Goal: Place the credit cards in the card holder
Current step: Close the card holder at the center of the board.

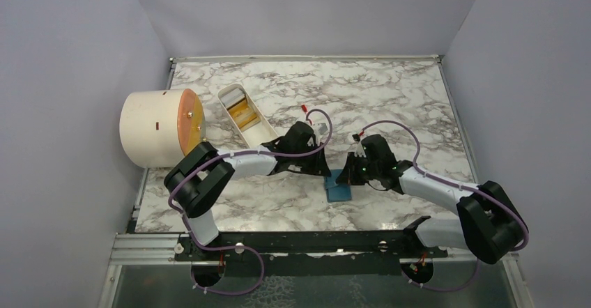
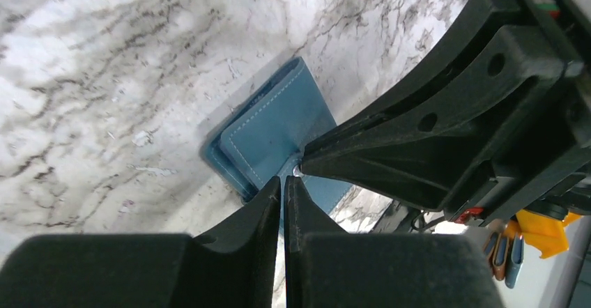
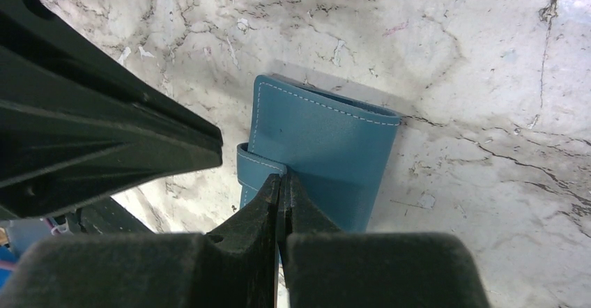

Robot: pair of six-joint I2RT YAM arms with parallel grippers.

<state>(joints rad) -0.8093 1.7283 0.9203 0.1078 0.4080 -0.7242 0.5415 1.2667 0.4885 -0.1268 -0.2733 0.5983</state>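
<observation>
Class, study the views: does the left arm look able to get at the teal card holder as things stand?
Probably yes: the left gripper is right at the card holder, nothing between them; the right gripper beside it crowds the spot.

A cream cylinder (image 1: 150, 128) lies on its side at the far left edge of the marble table (image 1: 390, 92), its round orange face (image 1: 189, 121) turned right. Just beside it, a long white rectangular tray (image 1: 265, 134) angles toward the near right. Pale lilac walls (image 1: 300, 8) enclose the table.
</observation>
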